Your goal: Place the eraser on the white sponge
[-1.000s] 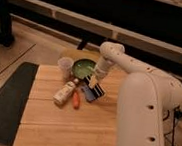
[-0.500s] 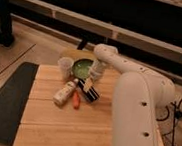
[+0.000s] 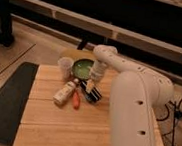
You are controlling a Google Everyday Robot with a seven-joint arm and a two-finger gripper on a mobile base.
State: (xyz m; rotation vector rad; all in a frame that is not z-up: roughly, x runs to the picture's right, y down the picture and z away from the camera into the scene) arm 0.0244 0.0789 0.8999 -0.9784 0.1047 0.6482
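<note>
Arm reaches over desk's far edge, gripper (image 3: 91, 83) low above eraser (image 3: 92, 92) near desk centre; finger state: cannot tell. Sponge not discernible. Bottle (image 3: 64, 93), carrot stick (image 3: 76, 99) lie left; green bowl (image 3: 83, 67), cup (image 3: 65, 67) behind.

High view (behind arm), downward

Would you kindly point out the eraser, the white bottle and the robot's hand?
eraser (image 3: 93, 93): camera view, its striped black top.
white bottle (image 3: 64, 92): camera view, mid-body.
hand (image 3: 90, 82): camera view, at its fingertips, just above the eraser.
</note>
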